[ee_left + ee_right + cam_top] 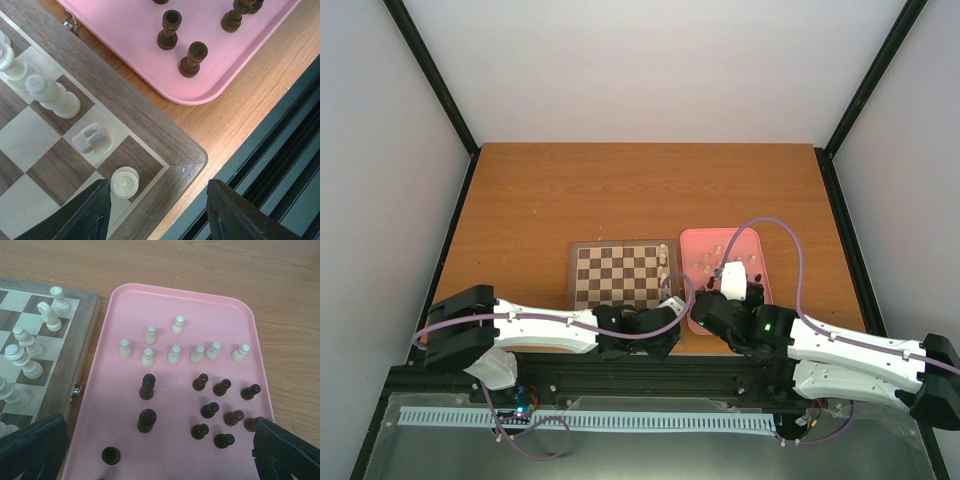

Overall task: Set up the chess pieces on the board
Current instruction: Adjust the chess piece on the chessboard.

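- My left pincer (pixel 157 192) is open; a cream piece (pixel 124 182) stands free on the board's (pixel 150 125) corner square, toward nine o'clock.
- My right pincer (pixel 160 440) hangs open above the tray (pixel 115 405); next, probably, grasp a pawn (pixel 174 354) at twelve o'clock.

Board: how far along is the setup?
Done: a row of cream pieces stands along the board's tray-side edge. In hand: nothing; the left claw is open over the corner piece. Left: eight cream pawns and the dark pieces wait in the pink tray.
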Robot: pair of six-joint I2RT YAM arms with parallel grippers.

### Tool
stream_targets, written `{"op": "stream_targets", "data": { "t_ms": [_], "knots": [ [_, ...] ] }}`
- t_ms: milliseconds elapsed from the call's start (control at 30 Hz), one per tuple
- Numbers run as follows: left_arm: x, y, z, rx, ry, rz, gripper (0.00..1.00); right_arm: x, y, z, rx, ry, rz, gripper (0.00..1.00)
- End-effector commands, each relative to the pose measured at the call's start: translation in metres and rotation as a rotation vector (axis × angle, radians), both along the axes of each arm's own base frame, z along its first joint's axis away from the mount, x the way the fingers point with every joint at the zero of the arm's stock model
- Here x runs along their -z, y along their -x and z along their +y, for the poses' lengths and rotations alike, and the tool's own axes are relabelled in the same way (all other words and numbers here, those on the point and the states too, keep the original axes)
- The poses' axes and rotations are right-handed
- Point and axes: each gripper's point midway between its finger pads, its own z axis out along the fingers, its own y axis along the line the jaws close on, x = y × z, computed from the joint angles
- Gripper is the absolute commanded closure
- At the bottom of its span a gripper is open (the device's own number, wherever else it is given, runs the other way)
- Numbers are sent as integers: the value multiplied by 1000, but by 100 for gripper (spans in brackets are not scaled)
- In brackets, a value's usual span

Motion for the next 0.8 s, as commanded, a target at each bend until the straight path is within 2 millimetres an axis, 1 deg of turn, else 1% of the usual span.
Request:
{"op": "stream_targets", "data": {
  "t_ms": [0,167,433,567,767],
  "knots": [
    [-12,7,-14,38,58,3,44,-6,-2,-4,24,-30,-38,0],
    [-6,6,-14,23,44,9,44,-7,-2,-4,24,-34,-39,0],
    [5,0,-7,-16,-1,-11,43,-6,-2,-3,21,-33,-36,0],
    [9,0,-9,-14,-5,-7,42,-5,-2,-3,21,-30,-35,0],
    [11,1,-11,-6,1,-2,42,-5,-2,-2,21,-31,-34,0]
  ]
}}
